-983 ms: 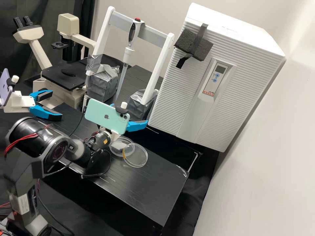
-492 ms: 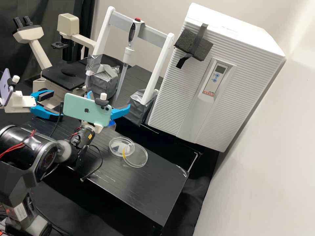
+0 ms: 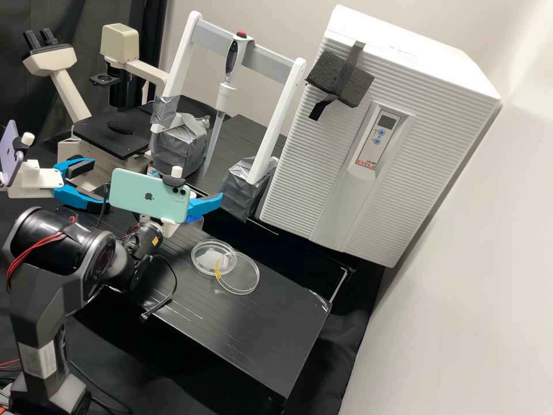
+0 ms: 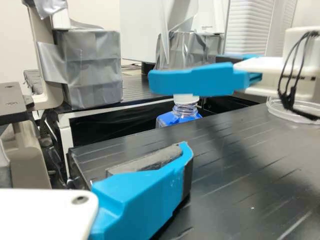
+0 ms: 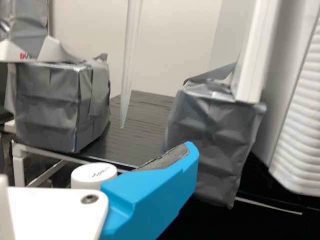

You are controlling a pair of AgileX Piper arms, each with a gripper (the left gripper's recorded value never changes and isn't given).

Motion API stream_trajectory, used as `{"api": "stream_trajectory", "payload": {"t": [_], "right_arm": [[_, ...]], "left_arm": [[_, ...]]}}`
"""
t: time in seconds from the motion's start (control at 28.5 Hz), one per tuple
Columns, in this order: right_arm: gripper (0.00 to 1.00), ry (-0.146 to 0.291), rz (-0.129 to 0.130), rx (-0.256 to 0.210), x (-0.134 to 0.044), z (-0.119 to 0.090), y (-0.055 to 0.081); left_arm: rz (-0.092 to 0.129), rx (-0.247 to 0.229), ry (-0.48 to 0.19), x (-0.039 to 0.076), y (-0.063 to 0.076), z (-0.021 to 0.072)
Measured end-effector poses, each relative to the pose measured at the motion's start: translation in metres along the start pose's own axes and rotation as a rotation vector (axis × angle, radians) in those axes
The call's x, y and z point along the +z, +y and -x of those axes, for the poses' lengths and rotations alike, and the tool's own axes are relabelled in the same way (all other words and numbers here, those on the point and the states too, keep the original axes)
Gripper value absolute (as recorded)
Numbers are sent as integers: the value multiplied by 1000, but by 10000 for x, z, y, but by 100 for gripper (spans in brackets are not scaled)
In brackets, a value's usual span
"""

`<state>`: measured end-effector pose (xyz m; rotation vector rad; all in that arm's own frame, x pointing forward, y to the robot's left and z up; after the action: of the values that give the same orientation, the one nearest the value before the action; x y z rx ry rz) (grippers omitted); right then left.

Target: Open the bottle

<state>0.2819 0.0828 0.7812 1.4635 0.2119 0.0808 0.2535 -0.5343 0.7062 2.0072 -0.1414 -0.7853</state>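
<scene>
- Standing just in front of the pipette stand point(image 3: 262, 57), roughly between its two grey-taped feet point(image 3: 175, 141): the bottle point(image 4: 182, 114), with blue body, clear threaded neck and white cap point(image 5: 94, 175) on
- bottle base sits lower than the top of the desk point(image 3: 253, 328), just off the desk edge nearest the stand
- right gripper point(image 3: 208, 207) also in front of the stand, level with the cap, touching it or just beside it; it has not closed on the cap
- mint-green phone point(image 3: 147, 196) mounted on the right gripper, on the side away from the stand
- left gripper point(image 3: 97, 183) well off to the stand's left in the high view, by the base of the microscope point(image 3: 109, 132); jaws wide apart, nothing between them
- two clear petri dishes point(image 3: 239, 276) overlapping on the desk, farther from the stand than the bottle
- pipette point(image 3: 222, 98) hangs from the stand's crossbar, tip pointing down
- white ribbed cabinet point(image 3: 345, 161) just beside the stand's right foot
</scene>
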Motion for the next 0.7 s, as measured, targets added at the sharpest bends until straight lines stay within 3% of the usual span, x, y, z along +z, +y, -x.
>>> {"api": "stream_trajectory", "payload": {"t": [0.14, 0.39, 0.42, 0.7], "right_arm": [[100, -18, -1, -32, 31, -18, -69], [100, -26, -2, -38, 36, -45, -75], [0, -24, -2, -36, 33, -50, -72], [0, -28, -2, -33, 42, -60, -64]], "left_arm": [[0, 0, 0, 0, 0, 0], [0, 0, 0, 0, 0, 0], [0, 0, 0, 0, 0, 0], [0, -1, -2, 6, -2, -1]]}}
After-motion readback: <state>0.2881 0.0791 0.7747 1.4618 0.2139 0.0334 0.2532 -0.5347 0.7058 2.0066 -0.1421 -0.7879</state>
